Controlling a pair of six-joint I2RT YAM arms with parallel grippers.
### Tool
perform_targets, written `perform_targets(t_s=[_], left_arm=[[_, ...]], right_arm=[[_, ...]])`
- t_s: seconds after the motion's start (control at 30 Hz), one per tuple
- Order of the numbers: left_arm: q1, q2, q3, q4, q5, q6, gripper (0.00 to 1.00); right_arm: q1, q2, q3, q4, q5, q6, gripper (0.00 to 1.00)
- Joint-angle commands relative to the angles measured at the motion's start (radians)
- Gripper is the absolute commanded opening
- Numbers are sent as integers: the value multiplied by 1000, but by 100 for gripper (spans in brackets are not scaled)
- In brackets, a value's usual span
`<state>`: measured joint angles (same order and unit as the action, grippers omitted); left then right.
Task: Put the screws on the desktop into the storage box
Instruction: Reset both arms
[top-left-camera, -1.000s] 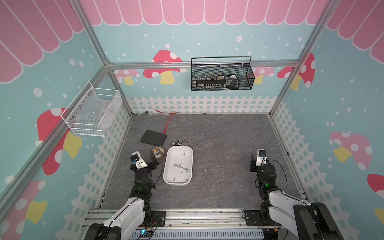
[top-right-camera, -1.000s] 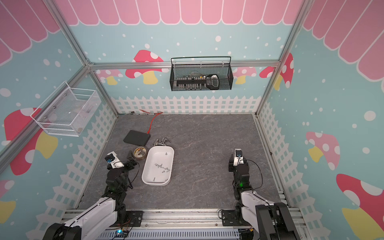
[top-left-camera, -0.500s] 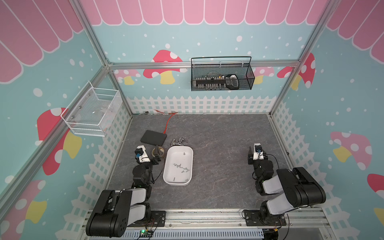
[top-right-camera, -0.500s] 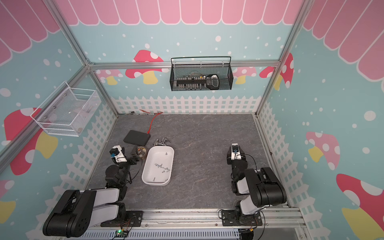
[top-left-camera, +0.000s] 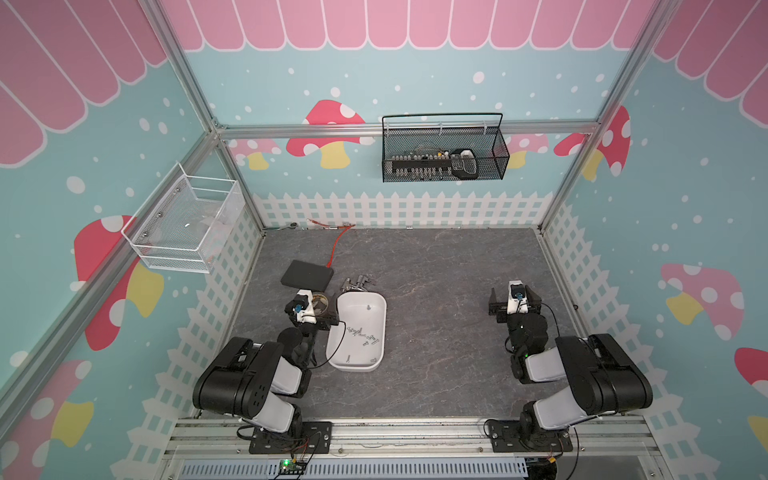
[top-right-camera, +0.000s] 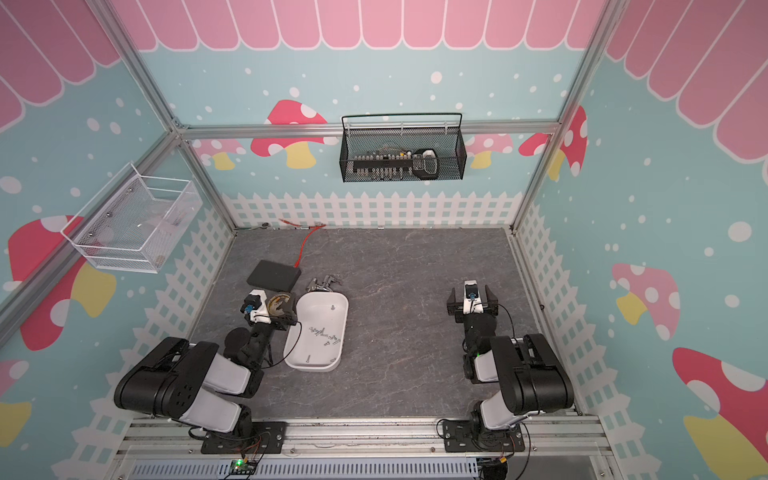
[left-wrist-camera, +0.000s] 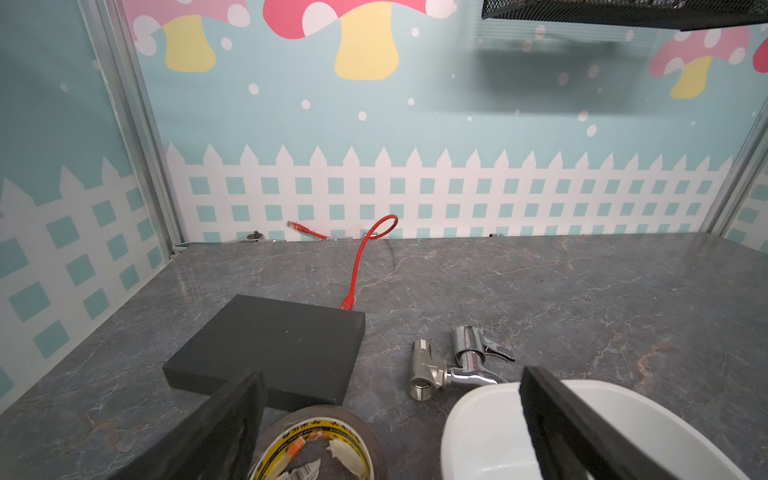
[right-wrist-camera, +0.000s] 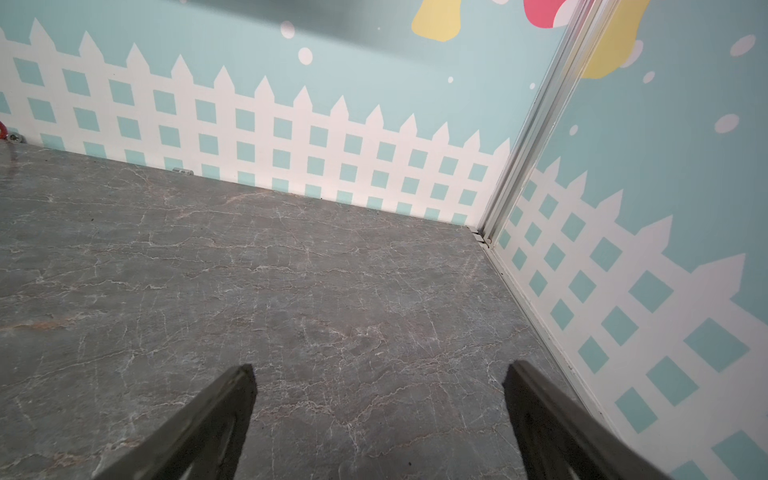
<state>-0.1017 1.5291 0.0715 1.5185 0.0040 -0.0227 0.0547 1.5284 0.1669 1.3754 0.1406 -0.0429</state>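
The grey marbled worktop (top-left-camera: 436, 257) fills the floor of the cell, and both arms are folded low at its near edge. On the robot's left side lies a flat black box (left-wrist-camera: 270, 345) with a red cable (left-wrist-camera: 356, 266) running from its far edge to the back wall.

Just on the near side of the black box, and to its right, the white storage box (top-left-camera: 353, 309) sits lengthwise on the worktop. A brown roll of tape (left-wrist-camera: 316, 413) lies flat just beside it, between it and the black box. A shiny metal tap fitting (left-wrist-camera: 453, 368) lies just past the storage box's far end.

The left claw (left-wrist-camera: 390, 374) is spread wide and grips nothing. In the left wrist view one finger stands in front of the black box and the other in front of the storage box's rim, with the tape roll showing between them. The right claw (right-wrist-camera: 379, 365) is well apart on the other side, also spread wide and empty over bare worktop.

The screws (top-left-camera: 363, 334) lie inside the storage box. Most are in a loose cluster near its middle, one is alone toward the far end, and two are by the near end.
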Motion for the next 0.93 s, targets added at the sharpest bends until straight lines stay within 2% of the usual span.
perform_targets(t_s=[0.0,0.07,0.1,0.67,0.9], left_arm=[[59,-9,77,-90,-4,-41,99],[80,-11,137,-216,-32,-88,99],[77,-8,138,-221,-39,-85,99],[71,-7,134,-207,-44,-83,99],[69,-7,134,-207,-45,-82,99]], right_arm=[[-6,-7,16,-14,-7,16,99],[-6,-8,19,-17,-9,18,98],[-7,-8,17,-18,-9,18,99],[-9,-5,24,-28,-13,19,99],[-32,-11,40,-65,-61,31,99]])
